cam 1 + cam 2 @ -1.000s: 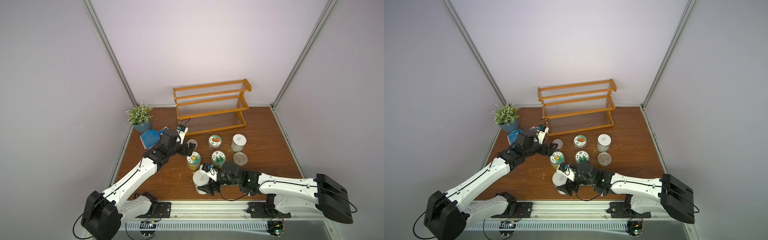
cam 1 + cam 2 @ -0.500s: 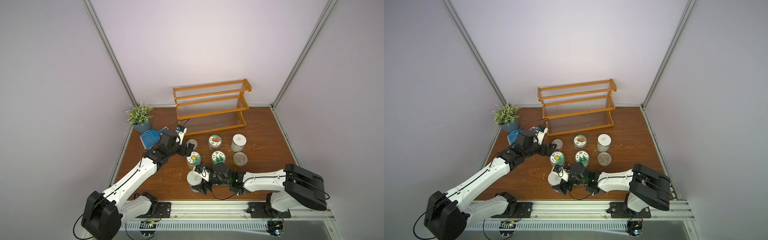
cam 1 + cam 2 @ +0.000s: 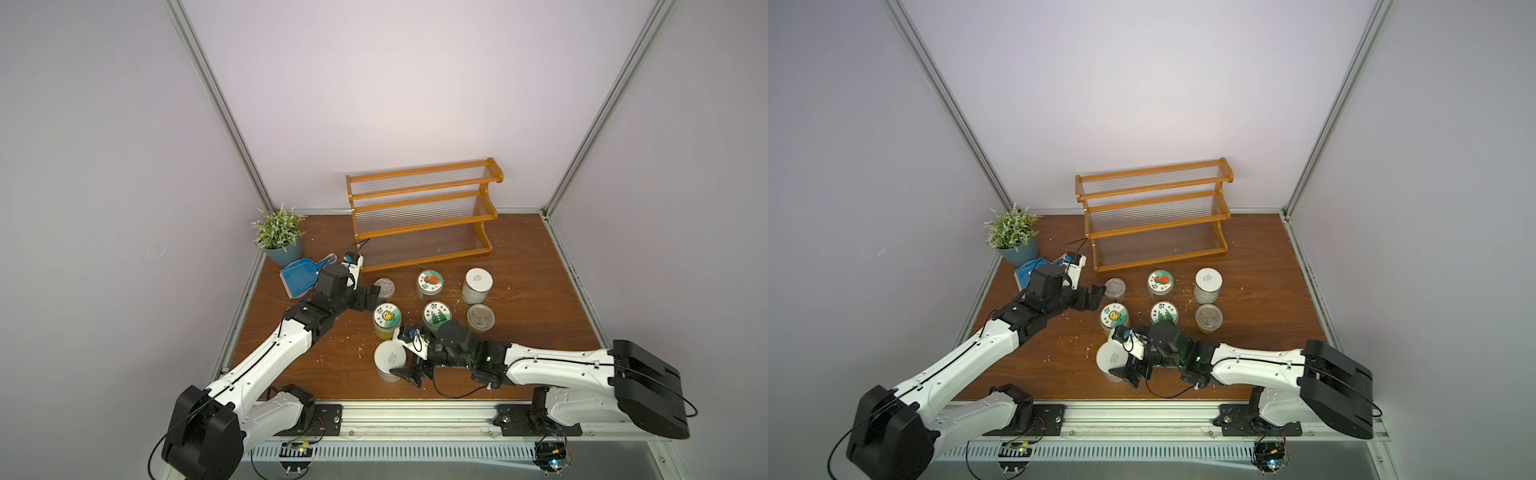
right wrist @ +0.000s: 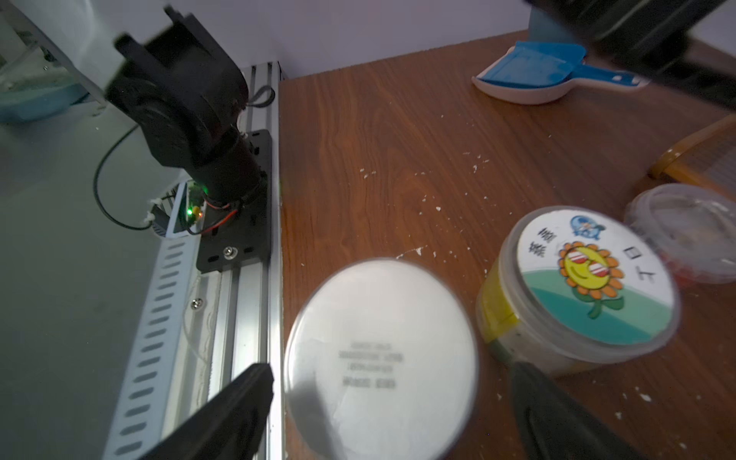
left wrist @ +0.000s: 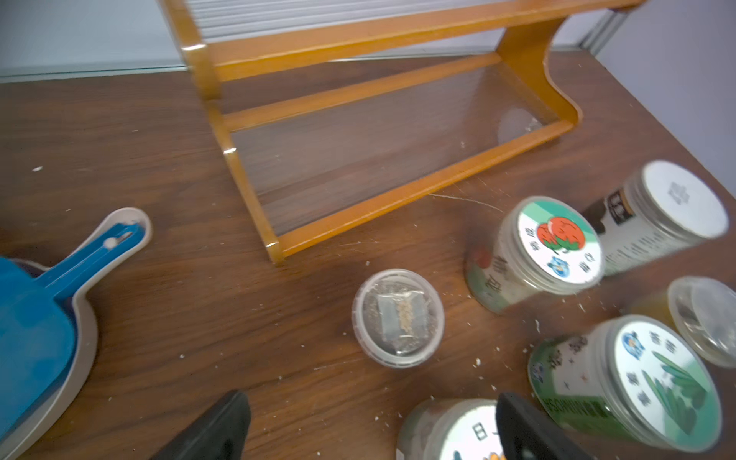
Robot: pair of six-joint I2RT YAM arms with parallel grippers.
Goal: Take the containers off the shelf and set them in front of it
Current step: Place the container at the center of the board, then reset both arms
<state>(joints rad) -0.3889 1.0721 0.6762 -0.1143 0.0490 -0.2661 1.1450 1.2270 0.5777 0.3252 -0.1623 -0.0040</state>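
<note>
We're looking at plain pale lilac walls point(image 3: 374, 104) boxing in a dark wood-grain tabletop point(image 3: 519, 291), aluminium corner posts point(image 3: 219, 104) running up, soft light glowing off the back.

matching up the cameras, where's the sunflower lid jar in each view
In a top view: sunflower lid jar mid-table, just behind the front white-lid jar.
In a top view: the jar, same spot.
Left wrist: cut off at the frame edge, beside the leaf-lid jar.
Right wrist: whole lid shows, beside the front white-lid jar.
Shared landmark: blue dustpan, in all four.
</note>
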